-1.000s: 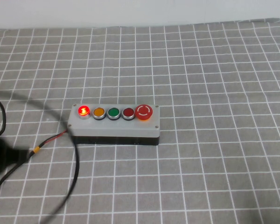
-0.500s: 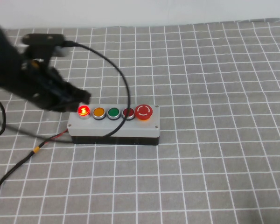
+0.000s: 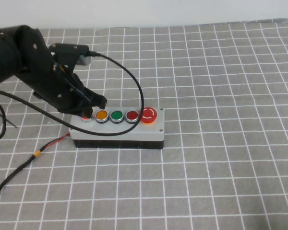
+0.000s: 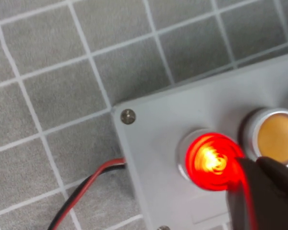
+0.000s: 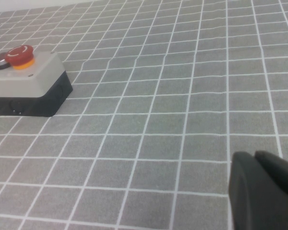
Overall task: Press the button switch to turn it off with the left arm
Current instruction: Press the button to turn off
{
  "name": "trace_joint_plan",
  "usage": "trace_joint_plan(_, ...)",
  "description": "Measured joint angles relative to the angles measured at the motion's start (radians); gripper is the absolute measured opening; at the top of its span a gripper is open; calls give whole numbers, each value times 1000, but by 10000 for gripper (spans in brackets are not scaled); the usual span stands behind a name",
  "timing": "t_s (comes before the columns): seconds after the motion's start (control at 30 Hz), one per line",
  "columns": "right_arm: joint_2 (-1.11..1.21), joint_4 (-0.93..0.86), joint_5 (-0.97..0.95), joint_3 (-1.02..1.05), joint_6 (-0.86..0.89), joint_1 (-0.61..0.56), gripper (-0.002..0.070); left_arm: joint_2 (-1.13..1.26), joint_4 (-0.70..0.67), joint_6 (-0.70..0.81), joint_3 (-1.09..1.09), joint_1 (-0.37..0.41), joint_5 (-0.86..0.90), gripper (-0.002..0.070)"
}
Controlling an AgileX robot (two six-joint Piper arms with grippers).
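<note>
The grey five-button box lies mid-table. Its leftmost button, the bright-red button switch, is mostly covered in the high view by my left gripper, whose black arm reaches in from the left. In the left wrist view the button switch glows red inside its silver ring, and the shut black tip of my left gripper touches its edge. My right gripper is shut and empty, low over the cloth, well away from the box.
On the box sit an orange button, a green one, a darker red one and a large red mushroom button. A red-black wire leaves the box's left end. A black cable loops over the box.
My left arm has swung in from the left and come down; its gripper tip now covers the bright-red button, which showed fully glowing before.
</note>
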Motion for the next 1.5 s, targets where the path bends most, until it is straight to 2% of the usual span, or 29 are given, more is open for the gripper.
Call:
trace_joint_plan(1.13,0,0,0,0,0,0,-17,61,54,-29,-57,0,-2,-3)
trace_joint_plan(1.5,0,0,0,0,0,0,-17,-143,77,-25,-49,0,21,-3)
